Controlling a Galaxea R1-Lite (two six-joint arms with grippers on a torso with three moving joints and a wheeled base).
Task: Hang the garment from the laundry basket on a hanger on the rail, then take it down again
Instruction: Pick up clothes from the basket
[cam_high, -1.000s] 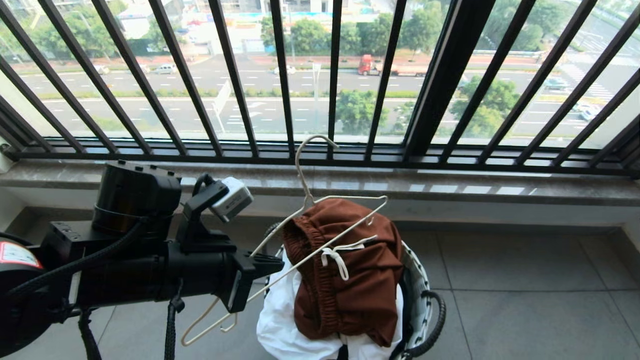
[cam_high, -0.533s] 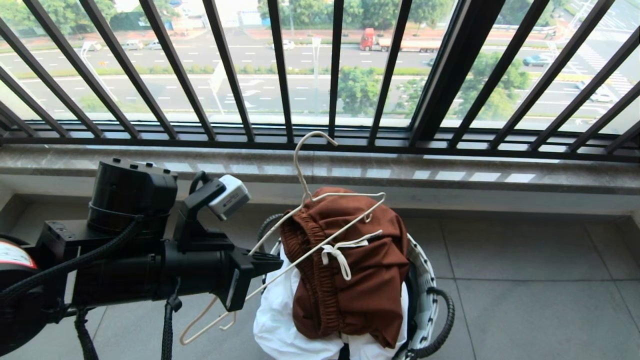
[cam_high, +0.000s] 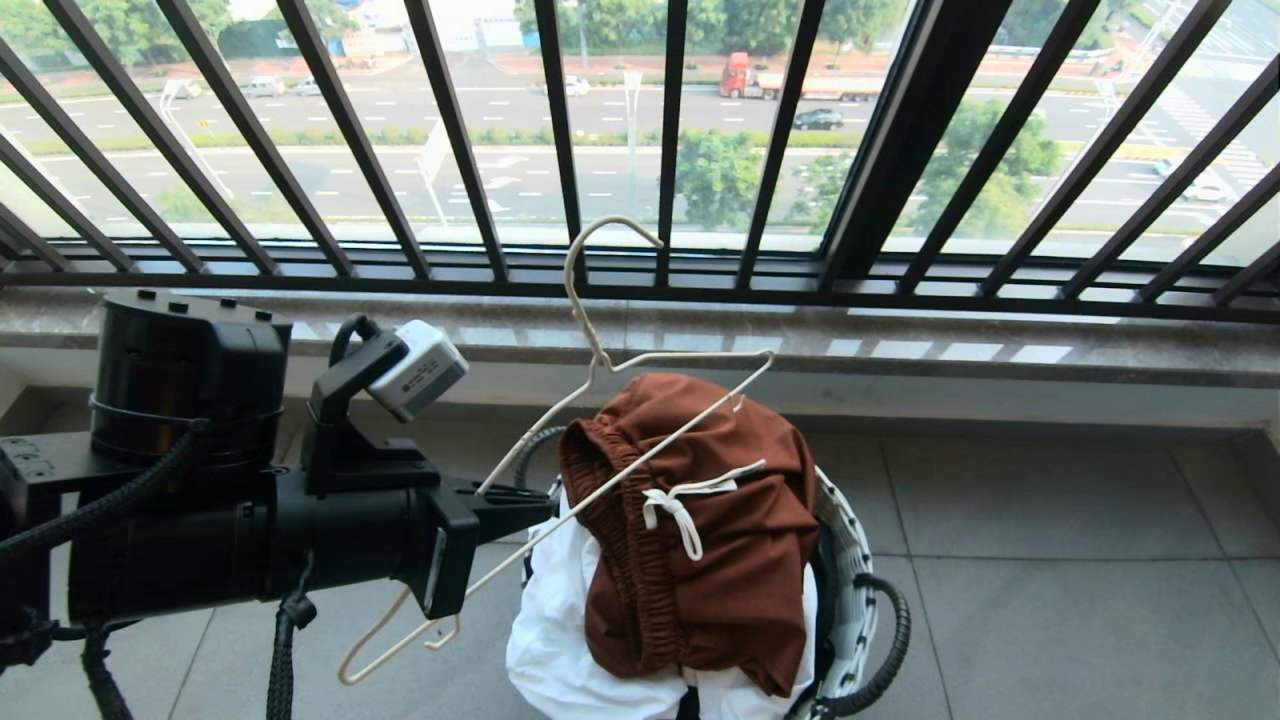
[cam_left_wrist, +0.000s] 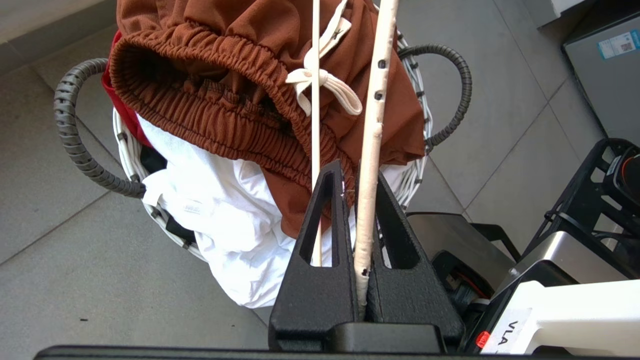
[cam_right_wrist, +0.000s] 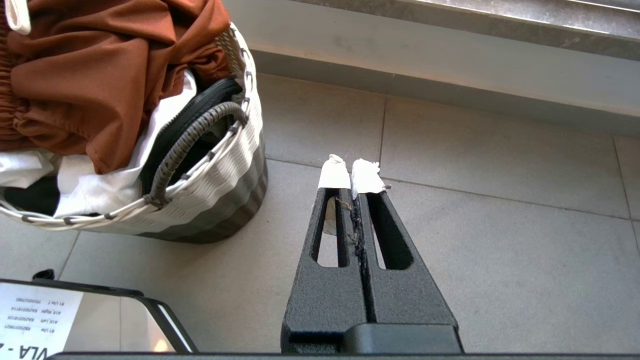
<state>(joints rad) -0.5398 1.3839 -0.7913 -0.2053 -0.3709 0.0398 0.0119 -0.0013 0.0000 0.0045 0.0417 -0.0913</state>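
The garment (cam_high: 720, 560), rust-brown shorts with a white drawstring, lies piled on top of the laundry basket (cam_high: 850, 570); both also show in the left wrist view as garment (cam_left_wrist: 225, 75) and laundry basket (cam_left_wrist: 70, 135). My left gripper (cam_high: 548, 508) reaches in from the left at the basket's edge. It is shut on the slanted arm of the cream-white hanger (cam_left_wrist: 374, 130). The hanger (cam_high: 597, 362) lies tilted across the waistband, hook up toward the window. My right gripper (cam_right_wrist: 352, 170) is shut and empty over the floor beside the basket (cam_right_wrist: 225, 170). The rail is out of view.
A white cloth (cam_high: 560, 650) hangs over the basket's near side under the shorts. A black balustrade (cam_high: 560, 150) and a stone sill (cam_high: 900, 360) close off the far side. Bare floor tiles (cam_high: 1050, 600) lie right of the basket. The robot's base (cam_left_wrist: 575, 260) sits close to the basket's near side.
The camera first tipped down, shifting the whole scene. Since then my left gripper has lifted the hanger up and a little to the left; the shorts and basket stay put.
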